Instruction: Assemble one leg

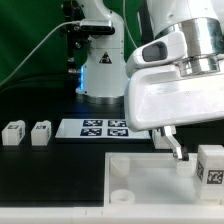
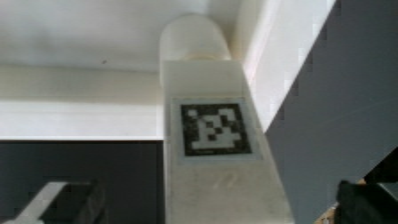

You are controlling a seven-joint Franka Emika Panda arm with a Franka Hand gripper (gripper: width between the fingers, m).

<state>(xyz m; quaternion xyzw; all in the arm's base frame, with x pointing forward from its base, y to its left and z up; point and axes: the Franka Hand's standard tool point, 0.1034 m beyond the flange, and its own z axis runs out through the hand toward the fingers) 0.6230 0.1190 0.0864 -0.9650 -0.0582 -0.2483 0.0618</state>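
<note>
The claw [image 2: 210, 203] gapes open. Between its dark fingers [image 2: 50, 203], apparently untouched, sits the leg [image 2: 215, 100]: a smooth white round-ended post, square-tagged.

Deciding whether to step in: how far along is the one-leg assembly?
Done: one leg stands in a corner socket; the three other sockets visible in the square piece look empty. In hand: the open gripper straddles a tagged leg, fingers clear of it. Left: grasp it and screw it tight in its socket. Two other legs sit untouched beside the marker board.
</note>
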